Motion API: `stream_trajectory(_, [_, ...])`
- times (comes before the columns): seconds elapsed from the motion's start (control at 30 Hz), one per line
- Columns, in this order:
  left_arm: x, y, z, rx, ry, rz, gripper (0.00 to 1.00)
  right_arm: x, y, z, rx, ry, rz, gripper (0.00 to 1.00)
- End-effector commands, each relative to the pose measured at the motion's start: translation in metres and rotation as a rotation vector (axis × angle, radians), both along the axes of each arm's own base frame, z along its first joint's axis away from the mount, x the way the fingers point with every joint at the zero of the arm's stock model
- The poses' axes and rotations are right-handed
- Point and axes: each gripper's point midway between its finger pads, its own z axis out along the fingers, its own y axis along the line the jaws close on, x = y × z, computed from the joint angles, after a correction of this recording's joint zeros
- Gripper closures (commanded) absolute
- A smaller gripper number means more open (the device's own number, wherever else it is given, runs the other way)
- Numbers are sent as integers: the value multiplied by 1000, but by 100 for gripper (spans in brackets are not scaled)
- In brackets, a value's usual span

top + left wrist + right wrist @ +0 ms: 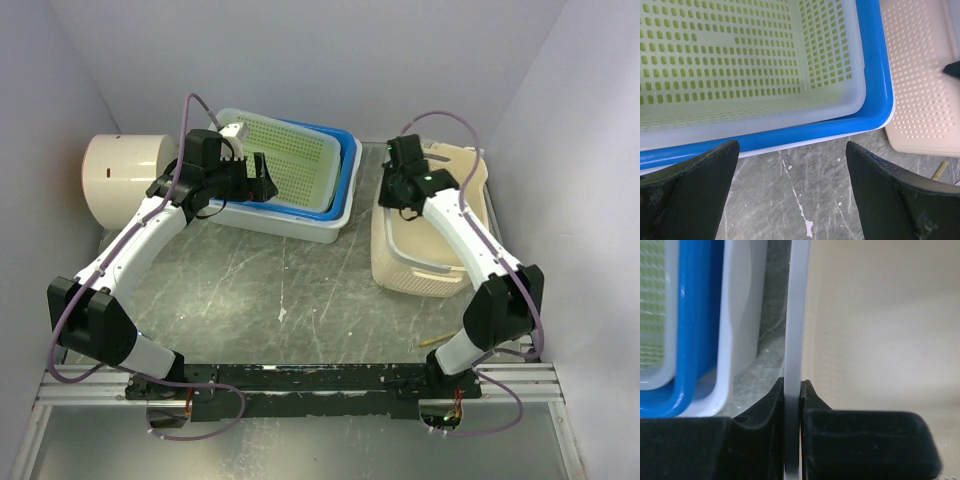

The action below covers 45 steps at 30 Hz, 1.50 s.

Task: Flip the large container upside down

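A: Item one: large cream plastic container [430, 250]. Location?
B: Upright on the grey surface [280, 290], just right of the blue plastic tray [348, 160]. Not yet tipped.
A: Right jaws?
B: Clenched on the container's thin side wall [795, 315], the wall nearest the blue tray. The grasp step looks complete.
A: Left jaws?
B: Spread wide and grasping nothing, above the blue tray's near corner and the green perforated basket [740, 50] nested in it.
A: Next entry?
B: Probably lift that wall and roll the container over, away from the blue tray. The thin wall may slip.
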Motion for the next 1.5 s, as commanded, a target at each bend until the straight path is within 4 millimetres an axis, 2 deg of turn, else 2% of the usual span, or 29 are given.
stream_trajectory(0.0, [3,-2,4,4,-22,-2,0,14,-2,104,294,-238,65,100])
stream_trajectory(0.1, [2,-3,5,-1,-26,-7,1,8,-11,139,476,-304,131,100])
stream_trajectory(0.23, [3,-4,6,-9,-24,-9,0,-4,-11,172,663,-369,216,100])
stream_trajectory(0.33, [1,-4,6,-13,-24,-12,1,-10,-13,187,781,-408,248,100])
stream_trajectory(0.4, [0,-4,6,-16,-24,-11,0,-13,-17,189,857,-425,272,100])
stream_trajectory(0.5, [-1,-4,6,-16,-22,-17,0,-13,-31,176,977,-408,273,100])
stream_trajectory(0.6, [-3,-7,8,-21,-23,-31,0,-15,-45,149,1103,-345,248,100])
stream_trajectory(0.63, [-4,-9,11,-28,-24,-44,1,-17,-50,133,1141,-315,221,100])
stream_trajectory(0.73, [-7,-14,13,-42,-21,-75,1,-14,-71,107,1122,-270,134,99])
stream_trajectory(0.8, [-9,-17,14,-46,-20,-82,0,-11,-92,82,1034,-201,13,83])
stream_trajectory(0.83, [-9,-17,15,-48,-21,-85,0,-10,-104,72,961,-182,-40,68])
stream_trajectory(0.87, [-10,-18,14,-49,-19,-86,0,-10,-115,62,866,-175,-65,47])
stream_trajectory(0.97, [-11,-21,16,-52,-23,-94,0,-13,-141,55,675,-163,-154,21])
stream_trajectory(1.0, [-11,-22,16,-55,-24,-97,0,-14,-148,55,625,-165,-178,15])
stream_trajectory(1.1, [-12,-28,17,-66,-21,-109,1,-19,-167,63,497,-180,-238,5])
stream_trajectory(1.23, [-19,-53,22,-95,-14,-151,0,-25,-181,88,380,-233,-278,2])
stream_trajectory(1.47, [-40,-129,27,-256,40,-280,0,-32,-152,126,369,-317,-182,2])
